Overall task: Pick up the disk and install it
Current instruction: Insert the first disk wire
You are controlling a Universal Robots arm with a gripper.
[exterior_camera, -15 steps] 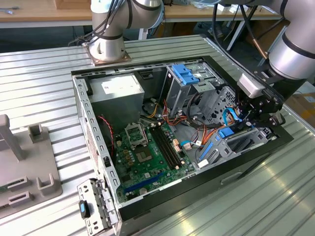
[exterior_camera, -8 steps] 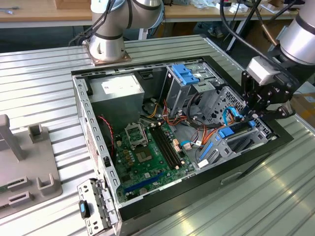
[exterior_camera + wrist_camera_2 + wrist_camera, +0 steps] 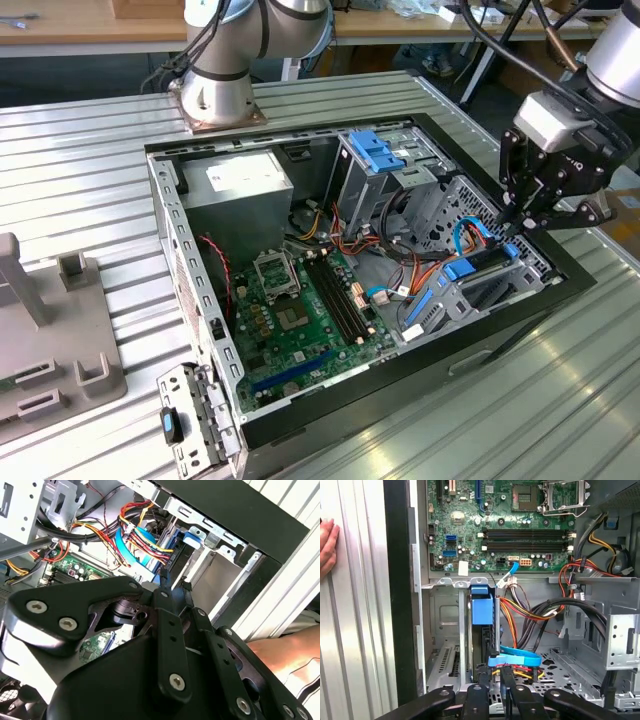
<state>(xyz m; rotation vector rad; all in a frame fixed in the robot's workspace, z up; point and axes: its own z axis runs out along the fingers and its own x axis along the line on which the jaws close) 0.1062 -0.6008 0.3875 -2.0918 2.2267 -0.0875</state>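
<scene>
Ribbed metal bench (image 3: pixel 90 160) is carrying the open black computer case (image 3: pixel 400 400). The black claw (image 3: pixel 522 222) is standing narrow over the drive cage at the case's edge, where the silver-grey disk with blue carrier frame (image 3: pixel 481 611) is sitting upright. Judging so, the installing step is in hand; a straight, gentle push seems needed.
</scene>
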